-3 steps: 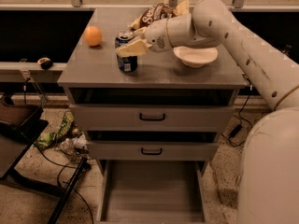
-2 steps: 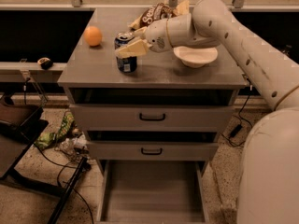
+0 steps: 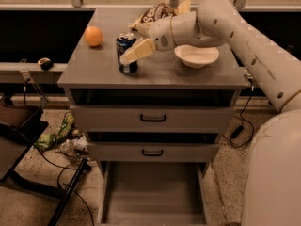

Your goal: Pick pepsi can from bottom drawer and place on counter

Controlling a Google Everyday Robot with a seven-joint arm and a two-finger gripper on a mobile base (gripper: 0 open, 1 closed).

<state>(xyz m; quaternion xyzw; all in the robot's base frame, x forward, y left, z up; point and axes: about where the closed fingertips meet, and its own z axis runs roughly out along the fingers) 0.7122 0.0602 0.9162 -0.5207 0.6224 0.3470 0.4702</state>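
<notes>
I'm seeing gripper (image 3: pixel 132 54) pressing against pepsi can (image 3: pixel 123 44), can standing upright on counter (image 3: pixel 188 75); claw released. Bottom drawer (image 3: pixel 153 194) sitting open.

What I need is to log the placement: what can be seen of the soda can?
The soda can is a small dark-blue cylinder with a silver top, and it looks like metal. It stands upright on the counter, toward the front left, with its base flat on the grey surface. The gripper reaches in from the right and covers part of the can's side. Nothing else touches the can.
</notes>
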